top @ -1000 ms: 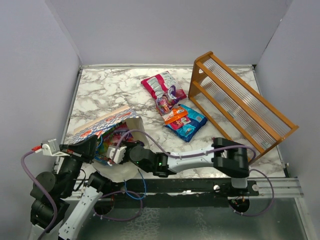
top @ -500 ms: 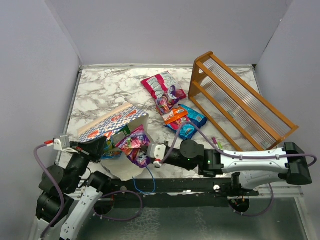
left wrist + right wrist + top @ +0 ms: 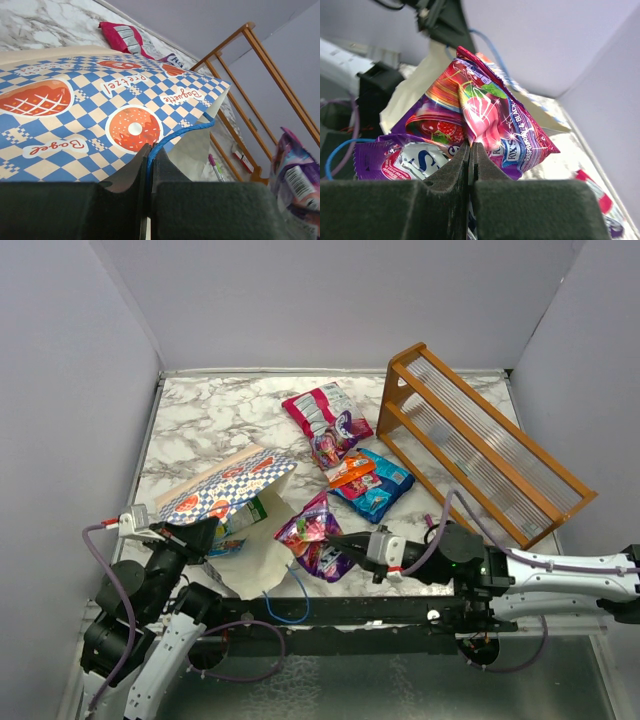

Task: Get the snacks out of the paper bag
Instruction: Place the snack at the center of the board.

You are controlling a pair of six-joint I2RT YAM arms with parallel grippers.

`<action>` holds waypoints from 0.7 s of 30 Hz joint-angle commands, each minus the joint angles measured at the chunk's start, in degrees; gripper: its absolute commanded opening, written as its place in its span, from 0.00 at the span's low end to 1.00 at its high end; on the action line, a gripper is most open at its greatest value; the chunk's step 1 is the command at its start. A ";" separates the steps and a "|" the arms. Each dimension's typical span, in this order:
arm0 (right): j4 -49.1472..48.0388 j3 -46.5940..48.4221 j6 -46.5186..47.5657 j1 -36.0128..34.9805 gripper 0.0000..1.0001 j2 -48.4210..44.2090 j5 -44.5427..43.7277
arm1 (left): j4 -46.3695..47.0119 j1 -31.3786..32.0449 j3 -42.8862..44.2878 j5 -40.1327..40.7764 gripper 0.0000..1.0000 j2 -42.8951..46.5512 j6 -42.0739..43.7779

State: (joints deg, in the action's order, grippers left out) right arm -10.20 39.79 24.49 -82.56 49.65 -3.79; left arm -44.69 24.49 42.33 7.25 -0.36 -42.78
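Note:
The blue-and-white checkered paper bag (image 3: 225, 483) lies on its side at the left front, mouth toward the right; it fills the left wrist view (image 3: 90, 105). My left gripper (image 3: 197, 537) is shut on the bag's blue cord handle (image 3: 175, 135). A green packet (image 3: 240, 520) shows in the bag's mouth. My right gripper (image 3: 345, 545) is shut on a purple-pink snack packet (image 3: 315, 540), held outside the bag over the table; it fills the right wrist view (image 3: 485, 120). Pink-and-white (image 3: 322, 412), orange (image 3: 350, 472) and blue (image 3: 378, 487) packets lie on the marble.
An orange wooden slatted rack (image 3: 480, 445) lies tilted at the right. Two thin pens (image 3: 432, 525) lie near the rack's front corner. Grey walls close the table on three sides. A loose blue cord (image 3: 280, 605) hangs over the near edge.
My right gripper pulled back to the right, drawing the purple-pink packet out of the bag's mouth and clear of it. The bag's top side has sunk flatter. My left gripper keeps its hold.

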 commanded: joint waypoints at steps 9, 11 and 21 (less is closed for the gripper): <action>-9.87 0.39 -1.49 0.21 0.01 1.27 -46.29 | -0.86 -0.35 0.07 4.88 0.00 -0.01 -2.81; -6.30 1.37 -8.04 2.22 0.01 3.42 -49.29 | 0.15 -0.40 -0.20 4.37 0.00 0.61 -2.34; 12.74 3.58 -42.68 20.40 0.01 16.36 -35.77 | 7.09 -0.32 1.29 1.65 0.00 -1.43 5.92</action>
State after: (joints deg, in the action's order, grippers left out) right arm -4.12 41.01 -0.64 -65.98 61.06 -43.18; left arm -41.74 24.45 42.46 10.61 -0.95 -42.06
